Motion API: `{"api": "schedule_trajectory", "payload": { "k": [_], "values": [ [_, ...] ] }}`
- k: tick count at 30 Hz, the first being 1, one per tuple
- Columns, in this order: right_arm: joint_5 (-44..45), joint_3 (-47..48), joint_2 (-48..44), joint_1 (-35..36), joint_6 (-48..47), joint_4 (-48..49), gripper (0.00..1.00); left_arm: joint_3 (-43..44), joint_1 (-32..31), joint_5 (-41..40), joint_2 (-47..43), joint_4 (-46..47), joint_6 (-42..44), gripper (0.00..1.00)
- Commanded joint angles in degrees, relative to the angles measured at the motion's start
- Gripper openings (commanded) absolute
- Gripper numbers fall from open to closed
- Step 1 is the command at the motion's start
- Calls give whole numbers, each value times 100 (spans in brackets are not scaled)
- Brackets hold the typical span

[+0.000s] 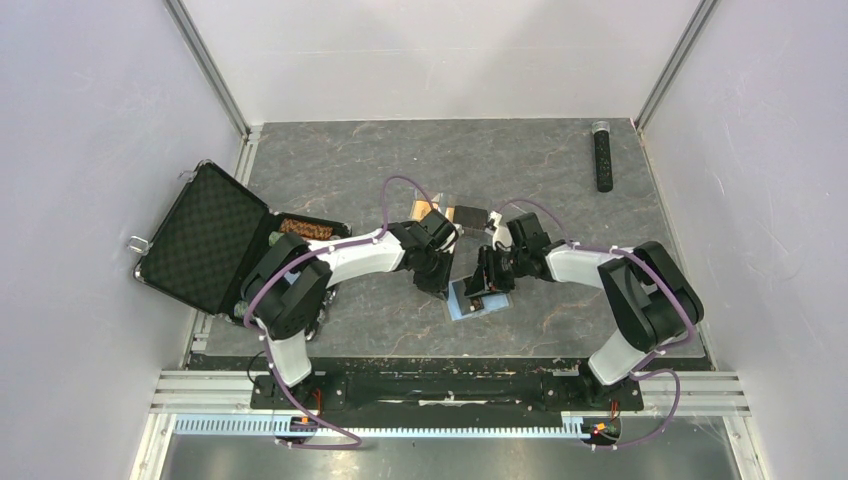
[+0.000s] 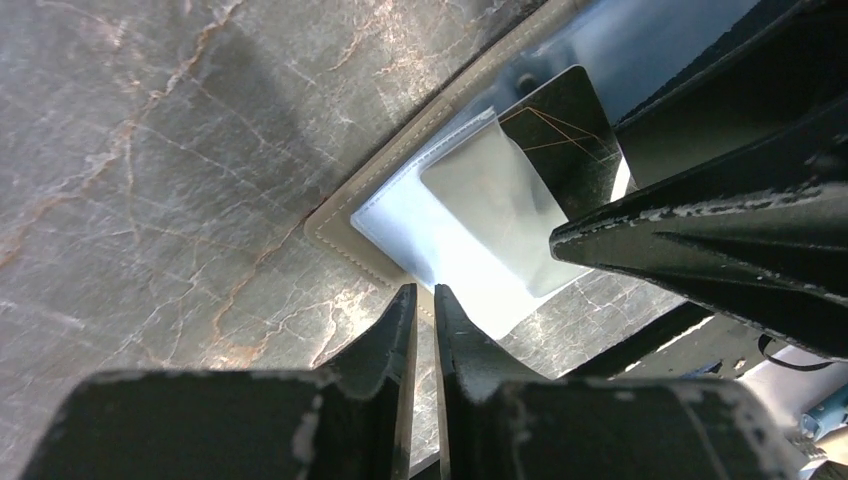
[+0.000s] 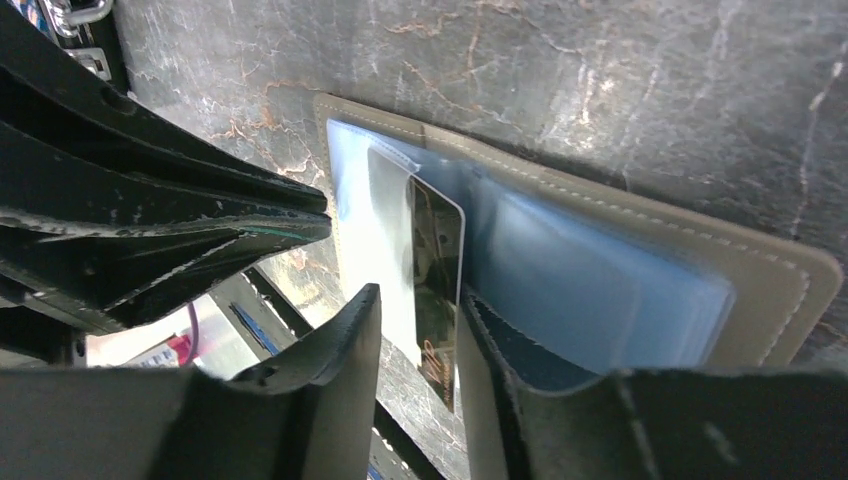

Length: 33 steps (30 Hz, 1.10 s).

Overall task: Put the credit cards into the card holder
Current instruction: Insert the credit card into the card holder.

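The credit card looks thin, stiff, light and slick, so it is probably best pinched flat across its free end. On the left, the left gripper has its fingers almost together at the edge of the open card holder, which lies on the table. Further right, the card sits part-way in a clear sleeve. The right gripper straddles it narrowly, and whether it actually grips cannot be told.

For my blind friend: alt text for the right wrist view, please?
A black credit card sits between the fingers of the right gripper, at the clear sleeves of the open card holder on a marbled table.
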Motion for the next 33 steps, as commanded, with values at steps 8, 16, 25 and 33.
{"api": "schedule_trajectory", "payload": {
  "k": [8,16,25,33],
  "values": [
    [1004,413,-259,191,-850,-1149,48,104,7,-308,-345,-44,109,15],
    [1264,553,-353,286,-1098,-1515,61,-83,7,118,-38,318,97,6],
    [1000,415,-370,300,-1128,-1487,52,-16,-2,565,411,586,43,2],
    [365,492,-130,380,-953,-1362,41,63,-3,645,574,644,19,2]
  ]
}}
